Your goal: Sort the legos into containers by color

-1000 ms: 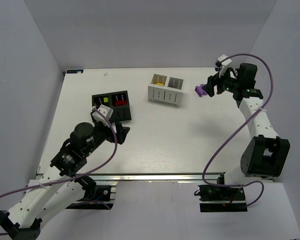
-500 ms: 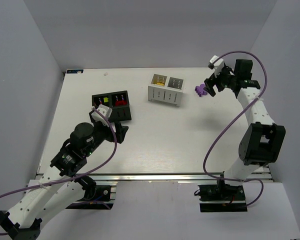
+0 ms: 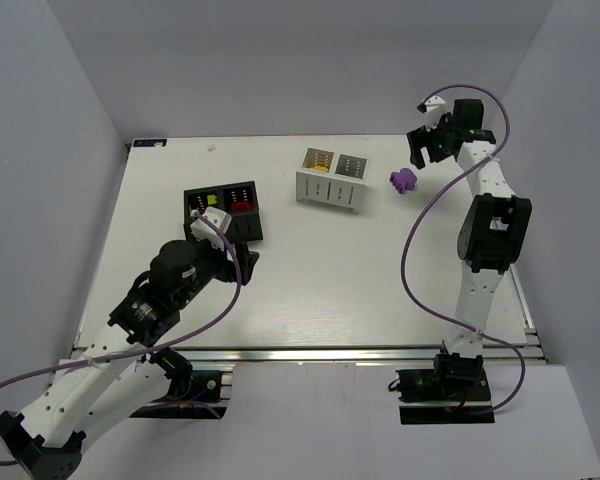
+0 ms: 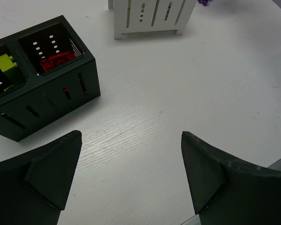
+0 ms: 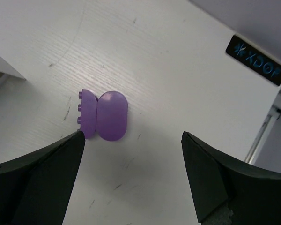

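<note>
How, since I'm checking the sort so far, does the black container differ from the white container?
The black container is dark and sits left, nearer the front edge; the white container is pale and stands farther back, nearer the middle. The black container holds a lime green brick in one cell and red bricks in the other; the white container shows yellow contents in one cell only. Both have two cells and slotted walls.

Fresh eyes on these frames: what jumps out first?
A purple lego lies alone on the table, right of the white box, with the right claw hanging open near it. Red legos and a lime lego sit in separate compartments of the black box at the left.
</note>
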### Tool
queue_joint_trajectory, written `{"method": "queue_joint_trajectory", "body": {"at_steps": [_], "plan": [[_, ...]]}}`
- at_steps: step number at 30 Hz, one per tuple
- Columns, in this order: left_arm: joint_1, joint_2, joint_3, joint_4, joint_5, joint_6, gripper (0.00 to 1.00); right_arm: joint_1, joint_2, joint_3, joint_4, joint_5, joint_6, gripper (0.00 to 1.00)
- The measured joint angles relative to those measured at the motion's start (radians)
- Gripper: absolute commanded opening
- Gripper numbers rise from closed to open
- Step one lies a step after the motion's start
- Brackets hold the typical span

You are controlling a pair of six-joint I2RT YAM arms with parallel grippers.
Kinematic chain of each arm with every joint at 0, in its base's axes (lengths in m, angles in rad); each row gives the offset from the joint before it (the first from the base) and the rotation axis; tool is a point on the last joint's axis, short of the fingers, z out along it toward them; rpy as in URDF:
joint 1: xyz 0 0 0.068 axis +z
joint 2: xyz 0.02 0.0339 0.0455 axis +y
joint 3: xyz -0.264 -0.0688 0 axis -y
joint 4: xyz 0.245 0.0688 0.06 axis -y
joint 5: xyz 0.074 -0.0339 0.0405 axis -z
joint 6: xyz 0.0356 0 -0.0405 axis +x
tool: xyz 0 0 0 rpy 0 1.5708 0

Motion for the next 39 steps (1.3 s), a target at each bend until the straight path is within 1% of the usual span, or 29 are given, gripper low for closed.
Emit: {"method": "queue_joint_trajectory", "body": {"at_steps": [6,12,17,22,30,39], "plan": [[0.000,0.007,-0.002,0.001,-0.006,0.003,0.97,0.000,0.016,-0.043,0.031,0.011,0.082,0.89],[0.000,0.019,-0.002,0.001,-0.006,0.004,0.97,0.004,0.109,0.057,0.073,0.026,0.195,0.85],[0.000,0.021,-0.002,0.001,-0.006,0.005,0.97,0.004,0.171,0.061,0.079,0.026,0.333,0.83],[0.000,0.022,-0.002,0.001,-0.006,0.008,0.97,0.014,0.200,0.060,0.080,0.048,0.445,0.83],[0.000,0.030,-0.002,0.001,-0.006,0.011,0.97,0.051,0.200,0.037,0.145,0.151,0.499,0.83],[0.000,0.030,-0.002,0.001,-0.006,0.011,0.97,0.110,0.200,0.031,0.159,0.272,0.525,0.78]]}}
